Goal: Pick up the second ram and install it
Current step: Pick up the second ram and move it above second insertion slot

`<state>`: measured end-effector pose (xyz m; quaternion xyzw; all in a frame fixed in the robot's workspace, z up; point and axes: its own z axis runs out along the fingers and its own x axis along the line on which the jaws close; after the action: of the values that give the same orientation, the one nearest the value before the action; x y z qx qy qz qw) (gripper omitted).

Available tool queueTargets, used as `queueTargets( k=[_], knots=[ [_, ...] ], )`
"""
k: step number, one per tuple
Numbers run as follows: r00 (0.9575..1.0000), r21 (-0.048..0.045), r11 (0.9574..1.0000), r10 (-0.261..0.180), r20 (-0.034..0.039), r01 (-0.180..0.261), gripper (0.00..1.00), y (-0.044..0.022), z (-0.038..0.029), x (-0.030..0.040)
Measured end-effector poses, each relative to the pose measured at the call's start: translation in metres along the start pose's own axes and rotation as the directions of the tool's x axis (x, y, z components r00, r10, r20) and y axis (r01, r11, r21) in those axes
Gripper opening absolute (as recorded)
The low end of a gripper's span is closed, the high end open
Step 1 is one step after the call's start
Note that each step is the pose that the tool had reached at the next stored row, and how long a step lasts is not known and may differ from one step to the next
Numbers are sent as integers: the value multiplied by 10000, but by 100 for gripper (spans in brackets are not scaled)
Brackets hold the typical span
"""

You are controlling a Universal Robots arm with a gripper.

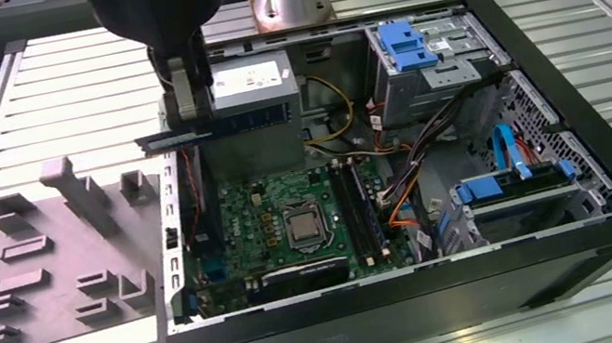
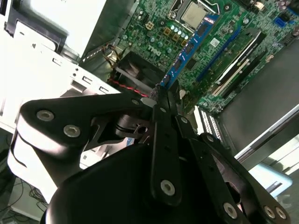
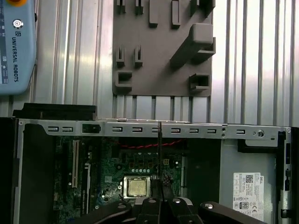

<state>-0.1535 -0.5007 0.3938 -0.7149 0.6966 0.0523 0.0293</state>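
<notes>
End effector [image 2: 160,95] pinches the thin, long, blue second ram [image 2: 187,52].

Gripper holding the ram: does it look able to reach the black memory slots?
Probably yes. The gripper, shut on the second ram, hangs above the open case, and the memory slots lie uncovered. The cables beside them on the exterior view's right sit close, so that side looks tight.
</notes>
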Motion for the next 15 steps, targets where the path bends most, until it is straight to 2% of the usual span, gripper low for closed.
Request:
queueTargets(
  k=[15],
  knots=[
    [10000,0,10000,0,0,0,11,-227,-7,5]
  ],
)
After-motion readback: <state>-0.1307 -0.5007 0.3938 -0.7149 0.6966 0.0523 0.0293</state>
